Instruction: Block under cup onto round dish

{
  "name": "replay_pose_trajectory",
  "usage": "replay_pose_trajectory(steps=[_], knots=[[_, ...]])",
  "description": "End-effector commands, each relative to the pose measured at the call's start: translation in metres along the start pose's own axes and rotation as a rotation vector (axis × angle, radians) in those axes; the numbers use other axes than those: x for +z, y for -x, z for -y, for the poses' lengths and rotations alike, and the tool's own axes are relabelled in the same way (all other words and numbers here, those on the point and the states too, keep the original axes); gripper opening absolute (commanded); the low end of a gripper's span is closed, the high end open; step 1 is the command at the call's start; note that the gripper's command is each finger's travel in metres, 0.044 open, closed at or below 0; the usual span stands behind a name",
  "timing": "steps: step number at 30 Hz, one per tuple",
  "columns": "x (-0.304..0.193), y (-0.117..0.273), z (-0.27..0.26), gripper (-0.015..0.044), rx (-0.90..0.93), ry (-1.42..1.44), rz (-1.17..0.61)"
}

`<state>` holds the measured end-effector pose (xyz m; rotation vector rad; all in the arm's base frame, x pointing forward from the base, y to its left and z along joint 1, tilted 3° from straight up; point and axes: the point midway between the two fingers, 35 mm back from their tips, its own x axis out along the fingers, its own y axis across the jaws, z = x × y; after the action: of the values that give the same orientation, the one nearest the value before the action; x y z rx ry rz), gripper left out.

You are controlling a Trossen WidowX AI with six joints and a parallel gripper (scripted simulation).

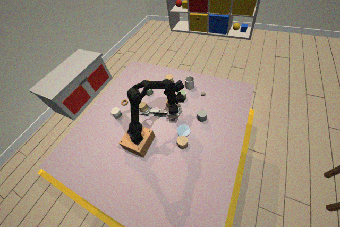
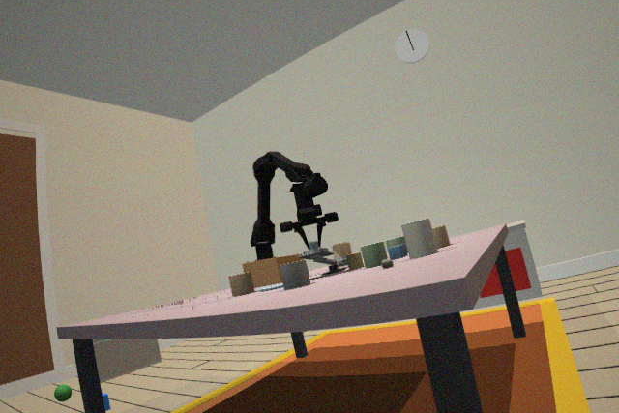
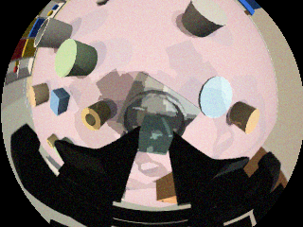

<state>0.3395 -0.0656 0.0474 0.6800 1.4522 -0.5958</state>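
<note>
My gripper (image 1: 173, 111) (image 2: 312, 243) (image 3: 154, 131) is shut on the dark grey-green block (image 3: 155, 138) (image 2: 313, 247). The block is right at the balance's near pan (image 3: 190, 116) (image 2: 323, 252); I cannot tell whether it still touches it. No cup covers the block. A tan cup (image 1: 143, 106) (image 2: 341, 249) stands on the other end of the balance, partly hidden behind a finger in the wrist view. A tan cylinder with a dark ringed top (image 3: 105, 111) (image 2: 354, 261) stands beside the near pan. The pale blue round dish (image 1: 183, 130) (image 3: 216, 96) (image 2: 272, 287) has nothing on or above it.
A tan cylinder (image 1: 182, 142) (image 3: 242, 116) stands right beside the dish. A grey cylinder (image 1: 202, 115) (image 3: 201, 21) stands farther out. A green cylinder (image 3: 85, 59), a blue block (image 3: 60, 101) and a tall grey cup (image 1: 189, 83) (image 3: 57, 33) stand on the side away from the dish.
</note>
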Motion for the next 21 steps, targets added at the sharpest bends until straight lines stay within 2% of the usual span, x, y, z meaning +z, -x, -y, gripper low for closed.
replay_pose_trajectory(steps=[1,10,15,21], knots=[[0.004,0.027,-0.003,0.0,0.012,-0.002,0.019],[0.0,0.08,0.0,0.0,0.011,-0.002,0.019],[0.002,0.079,0.004,0.0,0.01,-0.005,0.017],[0.015,0.06,0.033,0.0,0.003,-0.026,0.002]])
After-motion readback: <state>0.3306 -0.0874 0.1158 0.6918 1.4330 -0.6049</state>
